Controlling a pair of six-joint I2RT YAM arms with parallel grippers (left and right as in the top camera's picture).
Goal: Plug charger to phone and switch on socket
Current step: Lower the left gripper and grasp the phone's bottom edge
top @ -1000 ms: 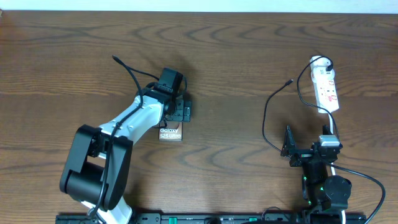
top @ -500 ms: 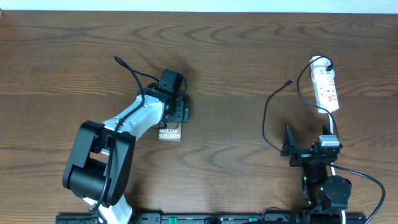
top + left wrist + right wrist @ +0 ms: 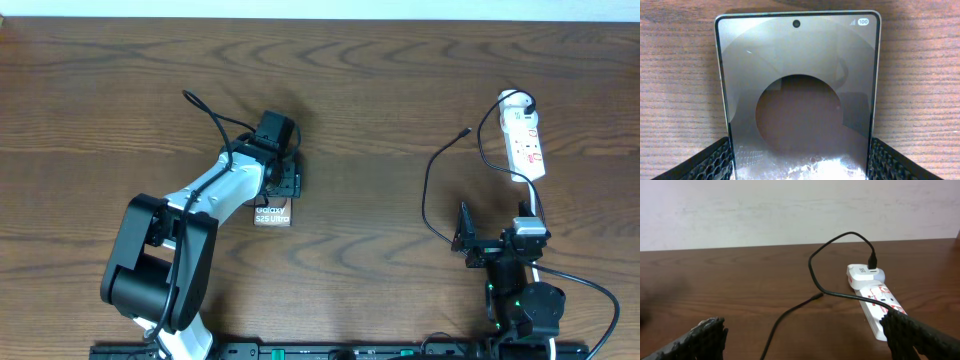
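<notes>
The jaws of the left gripper (image 3: 799, 162) have been brought closer together around the phone (image 3: 797, 100). The phone is seen between the two pads (image 3: 715, 160), which are right up against its long sides. It cannot be told if the phone is squeezed tight yet. The phone is lying flat on the table (image 3: 380, 80), on the left side, and has hardly been moved.

The right gripper (image 3: 810, 335) has not been moved. Its jaws are held wide apart with nothing between them. The charger (image 3: 428, 190) has been left where it was, on the right. Its plug end is up at the socket (image 3: 525, 140), and its small tip (image 3: 466, 131) is lying bare on the table, well apart from the phone.

So the phone is likely being caught first. The tip must still be fetched and pushed in, and the socket switched on.
</notes>
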